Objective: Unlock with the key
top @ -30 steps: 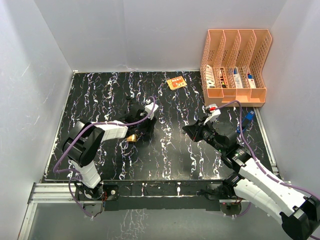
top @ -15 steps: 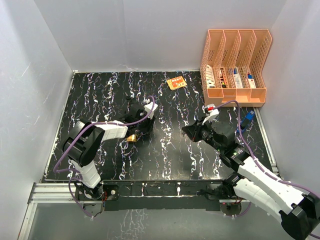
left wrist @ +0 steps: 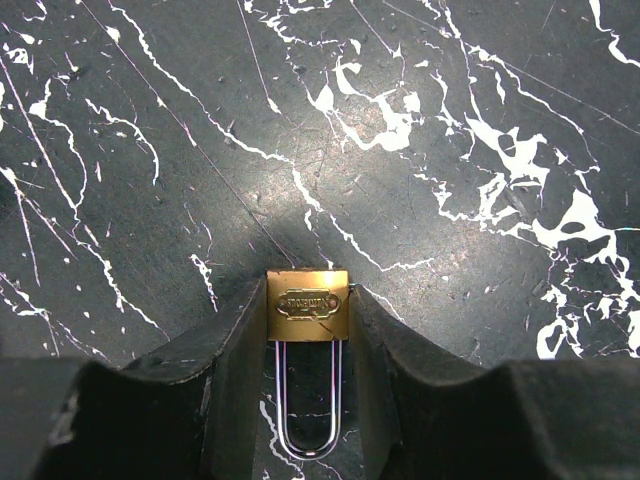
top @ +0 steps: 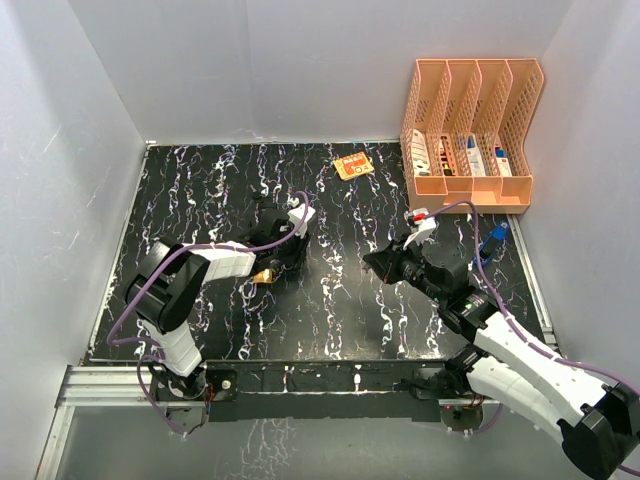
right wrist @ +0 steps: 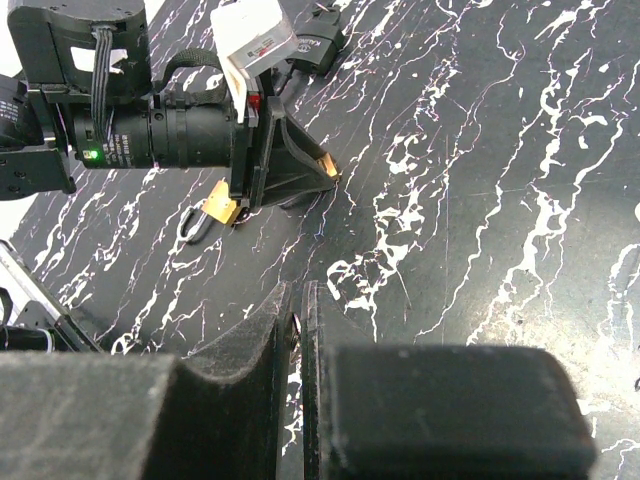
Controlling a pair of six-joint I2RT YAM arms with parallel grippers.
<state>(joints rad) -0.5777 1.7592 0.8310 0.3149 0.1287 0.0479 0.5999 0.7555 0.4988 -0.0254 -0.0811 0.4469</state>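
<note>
The padlock (left wrist: 307, 312) lies flat left of the table's (top: 340, 300) middle, away from every edge. The left gripper (left wrist: 308, 288) pinches its brass body, with bare tabletop ahead. The right gripper (right wrist: 300, 292) hovers well apart, its jaws almost touching; I cannot tell whether they hold a key.

The right gripper (right wrist: 298, 300) fills the bottom edge, its 2 black fingers (right wrist: 240, 360) pressed together with only a thin seam between them. Beyond it, over the black, white-veined table (right wrist: 520, 150), the left arm (right wrist: 150, 130) reaches across, with 1 green light on it and a white block (right wrist: 252, 35) on top. A brass padlock (right wrist: 220, 206) shows just below the left gripper (right wrist: 322, 170), its shackle pointing lower left.
</note>
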